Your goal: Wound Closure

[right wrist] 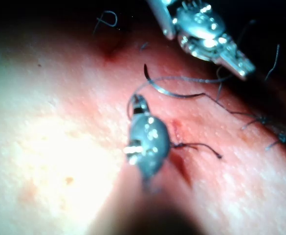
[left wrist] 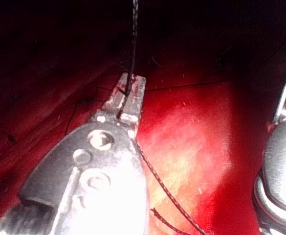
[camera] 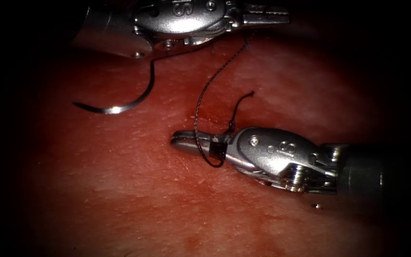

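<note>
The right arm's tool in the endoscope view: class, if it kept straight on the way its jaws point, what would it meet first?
The right arm's tool points left across the tissue. Nothing but tissue lies ahead; the needle sits above that line. Depth is unclear.

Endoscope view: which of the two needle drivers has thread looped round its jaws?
The right arm's tool: thread loops round its jaws. The left arm's tool grips the thread instead; the needle lies unheld on the tissue.
</note>
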`<state>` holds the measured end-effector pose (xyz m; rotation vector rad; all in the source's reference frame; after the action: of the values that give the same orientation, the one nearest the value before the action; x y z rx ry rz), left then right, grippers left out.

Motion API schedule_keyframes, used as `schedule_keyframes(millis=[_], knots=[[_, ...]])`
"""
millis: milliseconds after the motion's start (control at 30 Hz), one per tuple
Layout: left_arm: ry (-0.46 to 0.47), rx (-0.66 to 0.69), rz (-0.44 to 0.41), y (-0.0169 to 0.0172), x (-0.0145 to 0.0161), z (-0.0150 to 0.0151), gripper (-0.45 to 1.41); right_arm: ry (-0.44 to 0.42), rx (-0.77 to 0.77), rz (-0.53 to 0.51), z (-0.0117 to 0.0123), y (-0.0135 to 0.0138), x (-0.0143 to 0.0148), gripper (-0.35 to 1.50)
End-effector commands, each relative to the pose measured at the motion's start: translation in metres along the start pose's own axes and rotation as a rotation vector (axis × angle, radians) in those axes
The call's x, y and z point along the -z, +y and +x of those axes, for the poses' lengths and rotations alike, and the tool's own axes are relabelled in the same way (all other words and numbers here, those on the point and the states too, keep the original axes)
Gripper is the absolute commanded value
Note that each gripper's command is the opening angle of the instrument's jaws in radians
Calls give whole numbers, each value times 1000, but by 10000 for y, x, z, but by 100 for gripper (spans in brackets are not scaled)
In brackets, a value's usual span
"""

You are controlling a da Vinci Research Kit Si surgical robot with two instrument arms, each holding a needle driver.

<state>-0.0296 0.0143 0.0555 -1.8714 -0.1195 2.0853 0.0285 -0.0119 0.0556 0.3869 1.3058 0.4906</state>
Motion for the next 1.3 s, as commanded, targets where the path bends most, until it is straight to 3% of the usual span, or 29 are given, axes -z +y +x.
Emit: schedule_keyframes(millis=[33, 333, 567, 667, 733, 833, 967, 1167, 1300], knots=[[1, -6, 8, -5, -8, -7, -45, 3, 4, 12, -1, 1, -8, -35], [-28, 4, 35, -1, -21, -60, -45, 104, 29, 113, 1, -1, -13, -35], [-40, -6, 46, 4, -17, -69, -45, 219, 29, 147, 3, 1, -8, -35], [-40, -8, 56, -1, -10, -75, -45, 270, 5, 142, 3, 0, -10, -16], [-35, -12, 70, -3, -6, -83, -45, 304, -14, 141, 4, -1, -9, -16], [-37, -20, 77, 9, -1, -101, -45, 347, -24, 110, 9, 2, -5, -13], [-41, -26, 80, 34, 9, -111, -45, 401, -45, 69, 22, 12, 5, 14], [-31, -26, 102, 57, 31, -106, -45, 423, -63, 19, 27, 16, 17, 15], [-20, -27, 127, 76, 56, -104, -45, 425, -81, -67, 25, 22, 28, 39]])
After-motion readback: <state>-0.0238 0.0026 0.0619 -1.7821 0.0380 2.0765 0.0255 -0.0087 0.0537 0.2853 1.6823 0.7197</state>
